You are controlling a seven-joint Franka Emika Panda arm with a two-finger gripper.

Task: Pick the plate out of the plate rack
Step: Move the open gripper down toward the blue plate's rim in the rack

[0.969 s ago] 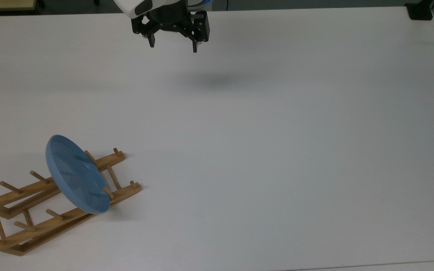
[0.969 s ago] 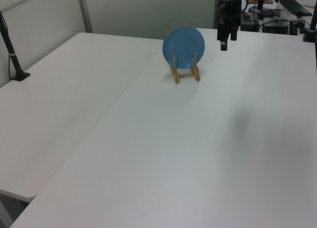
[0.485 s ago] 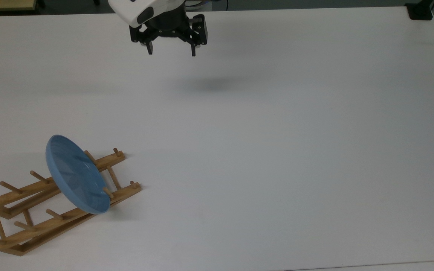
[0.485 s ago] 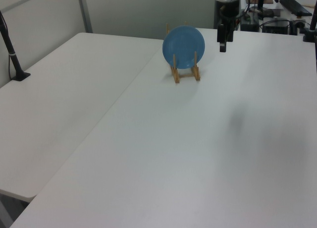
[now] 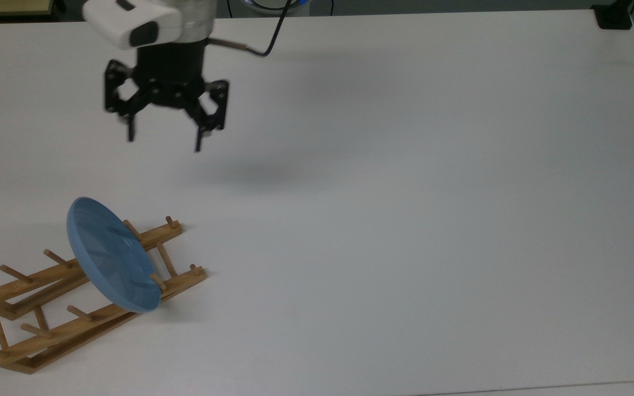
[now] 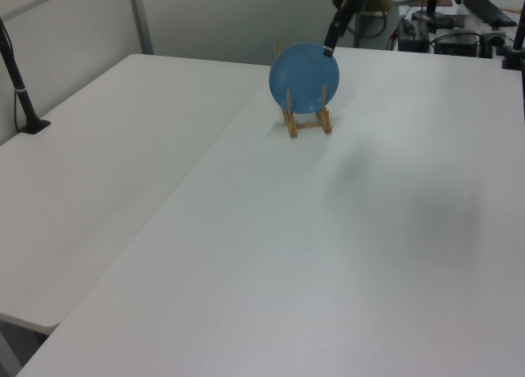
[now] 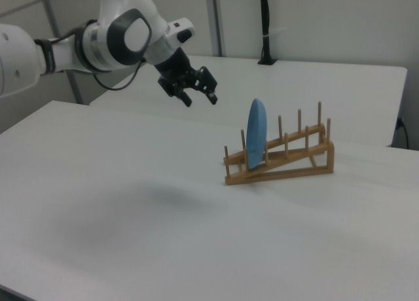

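1. Lighting's bright and even, looks like overhead room light, pretty flat on the white table (image 5: 405,220).
2. Soft blurry shadow sits on the table below the gripper (image 5: 164,142), off toward the top view's right of the jaws; no hard edges.
3. Gripper is a bit motion-smeared in the top view, fingers look streaky.
4. The plate (image 5: 112,256) and plate rack (image 5: 75,308) are crisp there, with a faint shadow beside them.
5. Left view is softer and hazier.
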